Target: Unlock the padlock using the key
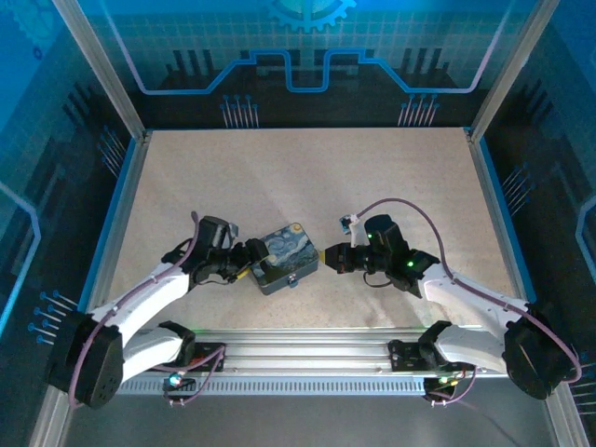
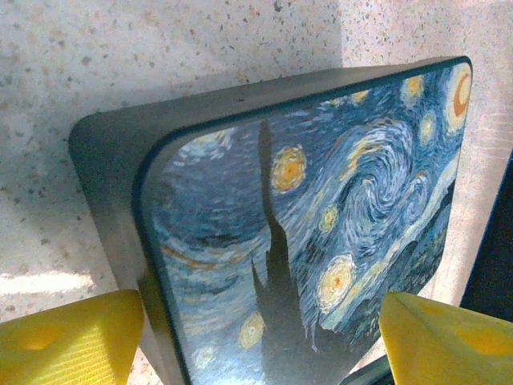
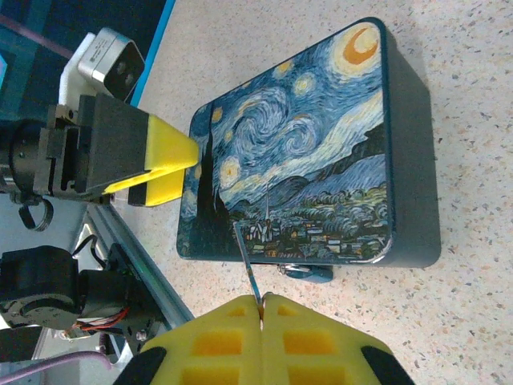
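A blue-and-yellow night-sky tin (image 1: 285, 258) lies flat on the table between both arms. My left gripper (image 1: 250, 267) straddles its left end; in the left wrist view its yellow fingers (image 2: 72, 341) press the tin's (image 2: 321, 224) two sides. On the near side wall hangs the padlock (image 3: 292, 270), small and silvery, by a blue latch. My right gripper (image 3: 262, 298) is shut on the key (image 3: 248, 265), a thin metal sliver. The key's tip hovers over the lid, left of the padlock. From above, the right gripper (image 1: 328, 258) sits just off the tin's right end.
A grooved aluminium rail (image 1: 307, 349) runs along the near edge, under both arm bases. Blue-edged walls (image 1: 116, 214) close in the sides. The speckled table (image 1: 307, 177) stretches away behind the tin. The left arm's wrist camera (image 3: 112, 64) is near the tin's far end.
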`<state>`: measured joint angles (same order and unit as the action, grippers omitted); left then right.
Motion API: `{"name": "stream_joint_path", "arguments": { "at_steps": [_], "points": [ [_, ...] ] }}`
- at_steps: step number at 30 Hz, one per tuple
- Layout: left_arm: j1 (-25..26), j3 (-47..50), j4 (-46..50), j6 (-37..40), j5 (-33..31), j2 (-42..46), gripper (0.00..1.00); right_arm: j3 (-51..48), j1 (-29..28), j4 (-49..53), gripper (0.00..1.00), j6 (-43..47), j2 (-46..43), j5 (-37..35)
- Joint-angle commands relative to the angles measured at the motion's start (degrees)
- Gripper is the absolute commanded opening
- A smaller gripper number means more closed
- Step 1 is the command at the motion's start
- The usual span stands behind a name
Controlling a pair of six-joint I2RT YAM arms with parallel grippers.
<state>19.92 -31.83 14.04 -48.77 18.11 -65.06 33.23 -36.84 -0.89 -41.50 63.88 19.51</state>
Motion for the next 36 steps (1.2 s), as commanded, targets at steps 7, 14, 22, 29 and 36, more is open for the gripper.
{"name": "stream_joint_path", "arguments": {
  "at_steps": [7,14,22,29,36],
  "points": [
    [-0.5,-9.4,-6.6,5.2,3.2,-10.7,0.78,0.0,-0.7,1.5,0.01,0.9,-1.5,-0.7],
    [-0.5,-15.4,-10.1,6.4,5.8,-19.8,0.77,-0.9,-0.7,2.9,0.01,0.9,-3.5,-1.4],
    [-0.4,-24.1,-9.2,8.8,7.2,-29.2,0.77,-2.2,-0.2,5.3,0.02,0.7,-6.1,-2.4],
    [-0.4,-29.9,-7.9,10.7,8.2,-34.1,0.77,-3.1,1.9,6.1,0.02,-0.1,-6.5,-0.3],
    [-0.5,-32.4,-3.9,15.2,5.0,-30.8,0.78,-4.7,4.8,2.1,0.02,-1.4,-5.7,3.5]
  ]
}}
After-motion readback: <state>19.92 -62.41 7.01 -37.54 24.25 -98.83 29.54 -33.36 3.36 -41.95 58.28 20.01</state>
